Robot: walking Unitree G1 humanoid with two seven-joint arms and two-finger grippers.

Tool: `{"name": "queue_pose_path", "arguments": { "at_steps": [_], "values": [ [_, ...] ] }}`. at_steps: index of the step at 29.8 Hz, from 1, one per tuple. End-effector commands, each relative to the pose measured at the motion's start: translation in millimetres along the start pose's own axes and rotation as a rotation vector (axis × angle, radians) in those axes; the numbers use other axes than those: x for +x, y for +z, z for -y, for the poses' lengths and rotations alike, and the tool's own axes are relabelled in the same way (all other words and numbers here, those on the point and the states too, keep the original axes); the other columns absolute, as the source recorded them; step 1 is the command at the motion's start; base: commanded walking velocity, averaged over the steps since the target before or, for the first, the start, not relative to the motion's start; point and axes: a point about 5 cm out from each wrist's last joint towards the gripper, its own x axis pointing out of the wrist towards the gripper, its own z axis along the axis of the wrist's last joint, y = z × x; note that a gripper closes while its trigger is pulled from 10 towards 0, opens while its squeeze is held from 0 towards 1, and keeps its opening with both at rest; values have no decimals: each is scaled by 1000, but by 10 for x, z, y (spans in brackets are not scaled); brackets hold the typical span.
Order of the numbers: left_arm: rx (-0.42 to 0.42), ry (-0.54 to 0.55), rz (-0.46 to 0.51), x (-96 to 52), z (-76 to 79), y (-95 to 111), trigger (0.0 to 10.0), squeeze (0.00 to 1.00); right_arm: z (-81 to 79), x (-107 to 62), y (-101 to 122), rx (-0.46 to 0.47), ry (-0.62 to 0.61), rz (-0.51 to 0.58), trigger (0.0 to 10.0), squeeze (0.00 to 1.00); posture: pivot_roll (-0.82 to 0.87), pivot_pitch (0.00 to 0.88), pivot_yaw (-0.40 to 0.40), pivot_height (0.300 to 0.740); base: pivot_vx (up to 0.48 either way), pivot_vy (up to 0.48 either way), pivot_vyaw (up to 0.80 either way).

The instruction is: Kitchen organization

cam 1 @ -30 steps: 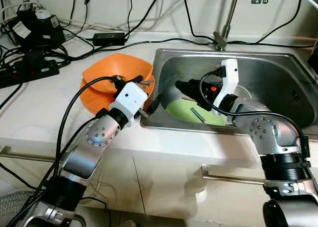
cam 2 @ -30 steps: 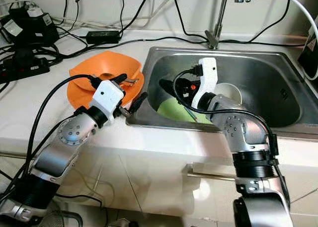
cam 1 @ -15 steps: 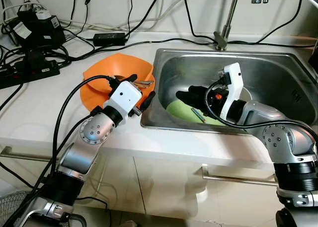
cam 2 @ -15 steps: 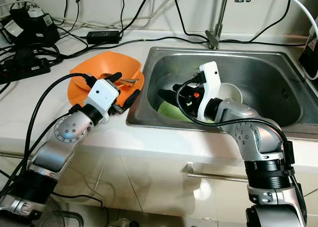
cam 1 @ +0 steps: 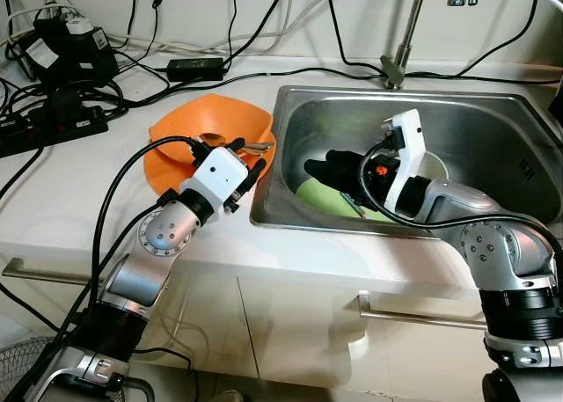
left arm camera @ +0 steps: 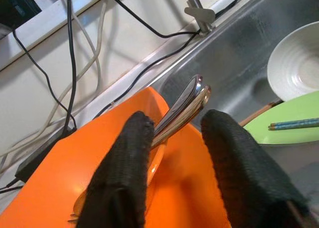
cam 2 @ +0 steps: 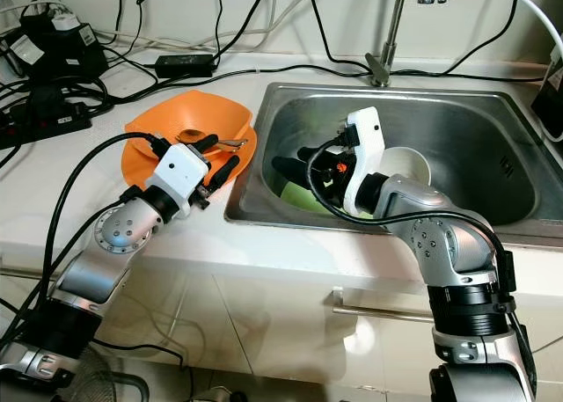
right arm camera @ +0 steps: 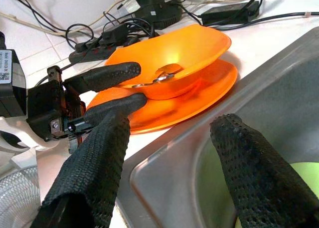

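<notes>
Pale countertop [cam 1: 79, 200], strewn with black cables, is joined by a steel sink [cam 1: 493, 129] holding a white bowl [left arm camera: 299, 68] and a green plate [left arm camera: 284, 128]. Shiny spoons [left arm camera: 182, 108], handles aimed sinkward, are seen in a glossy orange bowl [cam 1: 211, 125]. Left gripper [left arm camera: 174, 138] is spread around them; right gripper [right arm camera: 169, 133] is held open, empty, above the sink.

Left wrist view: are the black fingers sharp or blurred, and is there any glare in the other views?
In the left wrist view the near fingers look soft, while the spoon handles are sharper; in the left eye view the sink wall shows mild bright reflections; in the right wrist view the orange bowl has a small highlight.
</notes>
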Motion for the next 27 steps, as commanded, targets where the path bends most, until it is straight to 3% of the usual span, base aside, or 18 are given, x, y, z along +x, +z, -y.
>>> {"name": "queue_pose_path", "arguments": {
  "at_steps": [1,15,16,17,18,19,27],
  "values": [
    [15,7,8,13,-55,18,0,0,-35,1,-10,-6,7,-6,10000,0,-53,46,83,740,0,0,0],
    [36,18,4,35,-76,-35,0,0,-46,24,-24,-3,6,-3,10000,0,-58,48,86,740,0,0,0],
    [42,17,10,41,-82,-25,1059,0,-47,26,-24,-3,6,-3,10000,0,-58,48,86,740,0,0,0],
    [43,20,13,41,-87,-18,8667,643,-47,27,-24,-3,6,-2,10000,0,-58,48,86,740,0,0,0],
    [43,22,14,41,-91,-14,8667,643,-47,29,-24,-3,5,-2,10000,0,-57,46,87,740,0,0,0],
    [26,12,21,42,-86,-7,10000,1000,-48,31,-26,-3,5,-1,10000,0,-56,45,88,740,0,0,0],
    [55,15,16,49,-92,-21,10000,1000,-48,42,-23,-3,5,1,10000,0,-56,44,88,740,0,0,0]
  ]
}}
